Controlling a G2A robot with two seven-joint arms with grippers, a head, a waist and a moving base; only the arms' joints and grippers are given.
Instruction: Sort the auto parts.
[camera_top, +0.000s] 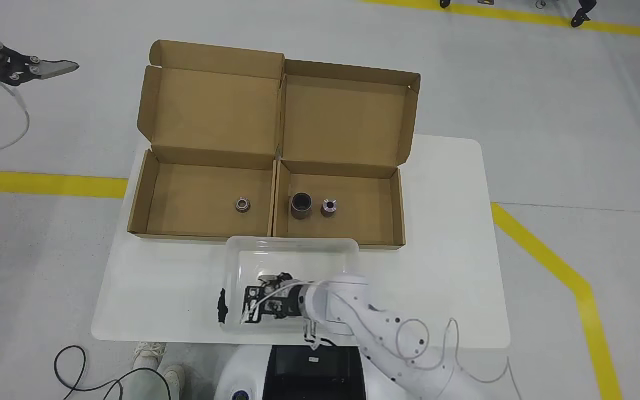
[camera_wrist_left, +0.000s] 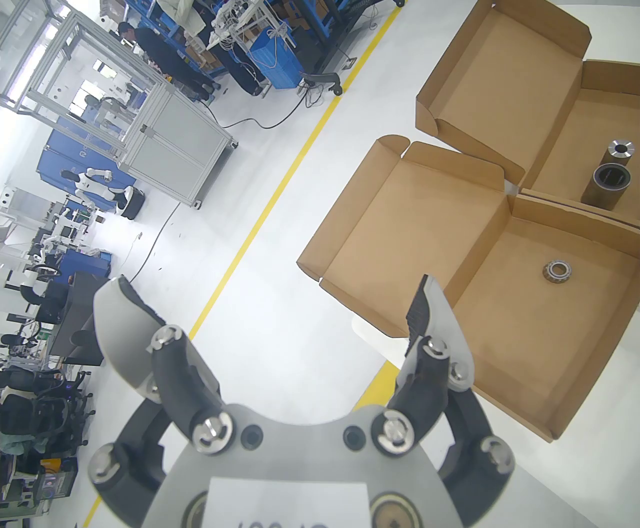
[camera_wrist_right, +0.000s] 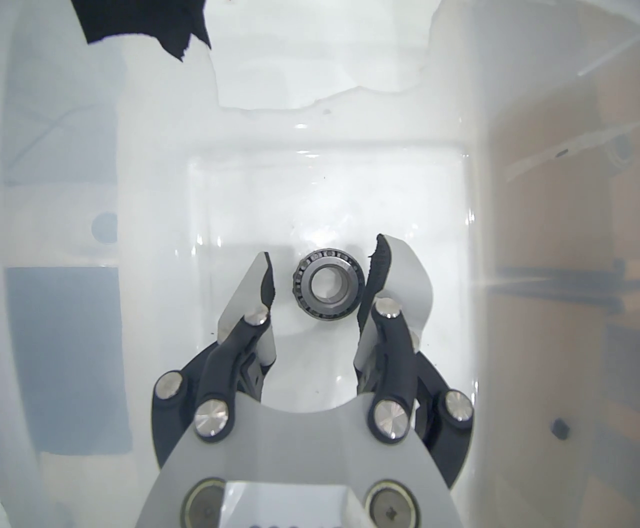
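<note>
Straddling the small steel roller bearing (camera_wrist_right: 327, 290), bore upright, the right gripper (camera_wrist_right: 325, 267) is closing in the clear plastic bin (camera_top: 290, 239) at the counter's (camera_top: 450, 250) 6 o'clock.

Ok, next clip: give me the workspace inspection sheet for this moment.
Surface: white table, rounded corners.
Job's things: clear bin at the near edge holding the bin bearing; behind it two open cardboard boxes, the first box with a boxed bearing, the second box with a dark sleeve and a small metal bushing.
Clutter: black patch at the bin's end, nature unclear.
Tools: right tool closing inside the bin, fingers either side of the bin bearing; left tool open, off the table over the floor.
Cables: arm cable along the right arm; floor cable, black.
Surroundings: yellow floor lines.
</note>
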